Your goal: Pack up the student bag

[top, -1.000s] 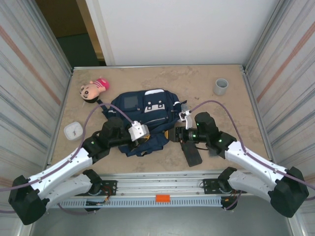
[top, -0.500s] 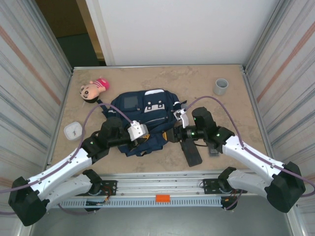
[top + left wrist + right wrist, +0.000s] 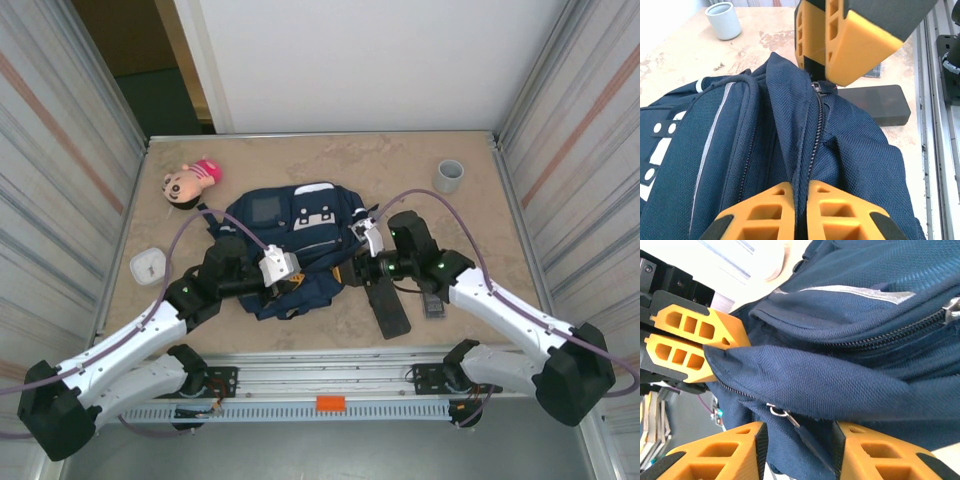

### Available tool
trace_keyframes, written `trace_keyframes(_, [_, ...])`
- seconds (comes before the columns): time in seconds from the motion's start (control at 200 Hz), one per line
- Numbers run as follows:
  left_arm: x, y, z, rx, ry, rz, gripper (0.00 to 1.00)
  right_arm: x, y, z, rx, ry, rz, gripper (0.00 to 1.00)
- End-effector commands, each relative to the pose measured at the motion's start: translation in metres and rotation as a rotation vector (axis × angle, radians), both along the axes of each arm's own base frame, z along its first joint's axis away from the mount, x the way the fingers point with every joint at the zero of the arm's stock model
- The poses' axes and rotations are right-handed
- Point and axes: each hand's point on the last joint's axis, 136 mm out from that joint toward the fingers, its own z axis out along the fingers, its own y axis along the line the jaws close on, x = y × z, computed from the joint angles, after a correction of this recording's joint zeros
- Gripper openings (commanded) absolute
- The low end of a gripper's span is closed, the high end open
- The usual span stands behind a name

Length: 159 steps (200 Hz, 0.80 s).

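bag (image 3: 318, 236) blocks centre, tabletop (image 3: 380, 160) free btwn doll (image 3: 190, 182), cup (image 3: 448, 176)

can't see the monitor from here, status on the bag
Left gripper shut on bag fabric at the zip. Right gripper open, astride the zip pull. Black slab beside bag, not between jaws.

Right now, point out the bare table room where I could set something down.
Free: the far strip behind the student bag, between the doll head and the grey cup; also the right edge just nearer than that cup. Crowded: the near middle, around the bag and the black slab.
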Motion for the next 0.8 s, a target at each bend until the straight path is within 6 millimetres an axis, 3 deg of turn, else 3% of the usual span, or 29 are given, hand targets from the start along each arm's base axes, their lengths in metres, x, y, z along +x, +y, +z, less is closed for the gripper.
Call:
trace_keyframes(0.0, [-0.002, -0.008, 0.055, -0.159, -0.127, -0.048, 0.05, 0.001, 0.007, 0.014, 0.030, -0.035, 0.053, 0.36])
trace_keyframes(0.321, [0.005, 0.000, 0.060, -0.172, -0.150, -0.001, 0.04, -0.005, 0.008, 0.009, 0.026, 0.006, 0.090, 0.33])
trace_keyframes(0.401, [0.008, 0.002, 0.059, -0.164, -0.148, 0.017, 0.04, -0.005, 0.007, 0.006, 0.016, 0.014, 0.083, 0.25])
trace_keyframes(0.471, [0.011, 0.004, 0.056, -0.150, -0.147, 0.032, 0.04, -0.001, 0.004, 0.003, 0.000, 0.005, 0.057, 0.11])
trace_keyframes(0.551, [0.014, 0.008, 0.052, -0.130, -0.147, 0.050, 0.04, 0.008, -0.006, 0.001, -0.016, -0.001, -0.003, 0.00])
trace_keyframes(0.792, [0.019, 0.023, 0.041, -0.071, -0.139, 0.086, 0.04, 0.038, -0.050, -0.021, -0.098, 0.036, -0.239, 0.00])
